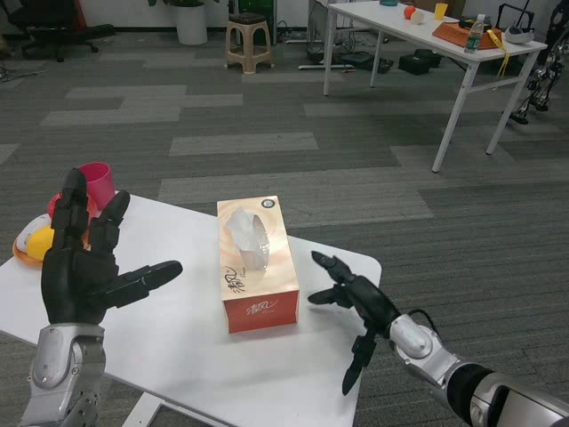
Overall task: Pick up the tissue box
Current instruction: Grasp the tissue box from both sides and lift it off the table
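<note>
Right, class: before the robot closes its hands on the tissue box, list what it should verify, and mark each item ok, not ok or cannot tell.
1. Tissue box flat on the white table: ok.
2. Left hand open, holding nothing: ok.
3. Right hand open, beside the box: ok.
4. Hands touching the box: not ok, both apart from it.
5. Pink cup out of the way: ok.
6. Box weight: cannot tell.

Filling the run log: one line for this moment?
tissue box: on table, untouched | left hand: open, raised | right hand: open, beside box
</note>
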